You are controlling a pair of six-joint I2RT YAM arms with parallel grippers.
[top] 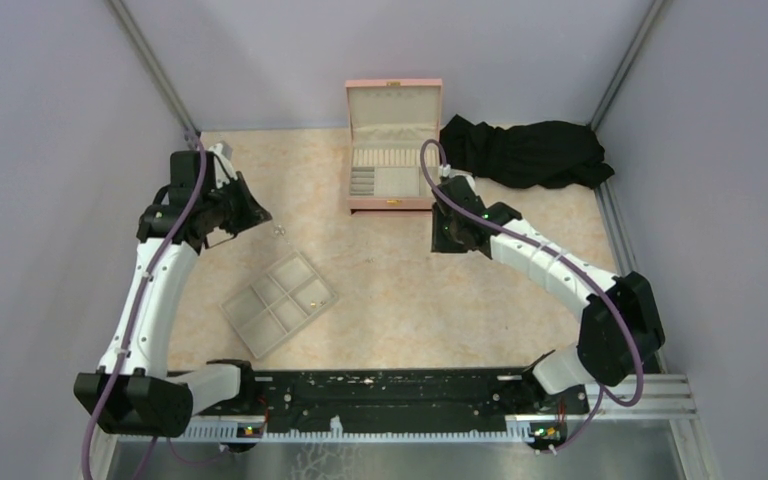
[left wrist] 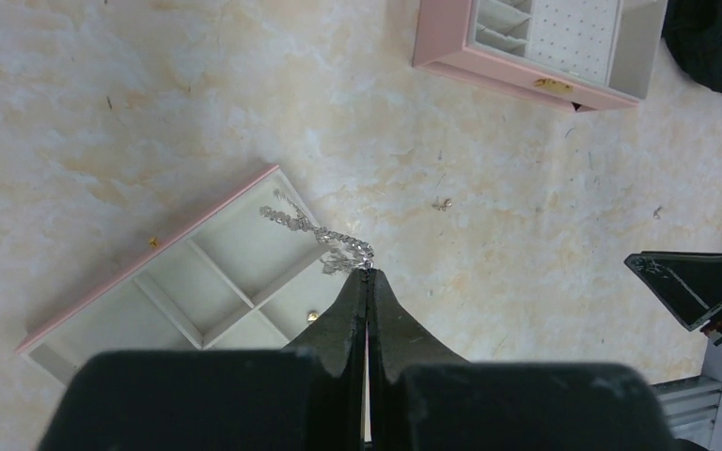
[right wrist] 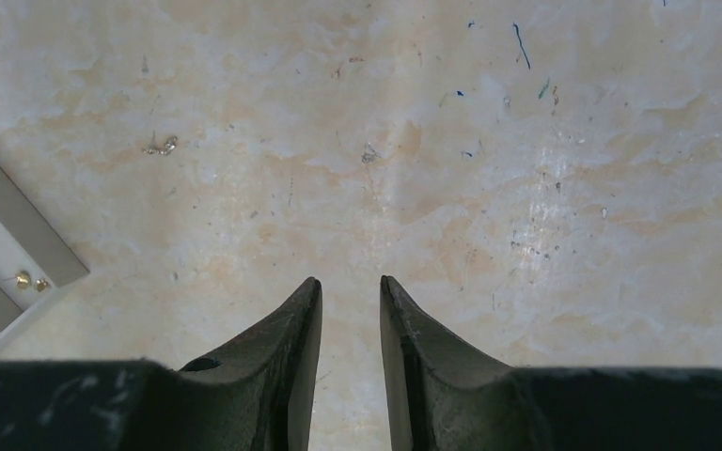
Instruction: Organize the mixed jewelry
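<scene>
My left gripper [left wrist: 368, 272] is shut on the end of a silver chain [left wrist: 315, 230], which dangles from the fingertips above the far edge of the beige six-compartment tray [left wrist: 197, 291]. In the top view the left gripper [top: 260, 215] hangs above the table behind the tray [top: 255, 318]. Tiny gold pieces [left wrist: 312, 317] lie in the tray. A pale loose piece [left wrist: 443, 203] lies on the table. My right gripper [right wrist: 350, 282] is open and empty above bare table; small pale pieces [right wrist: 161, 146] lie ahead of it.
The open pink box with cream lining [top: 390, 203] stands at the back centre, with a black cloth [top: 525, 150] to its right. Grey walls close the left, back and right sides. The right gripper [top: 450, 240] hovers just in front of the box's right corner.
</scene>
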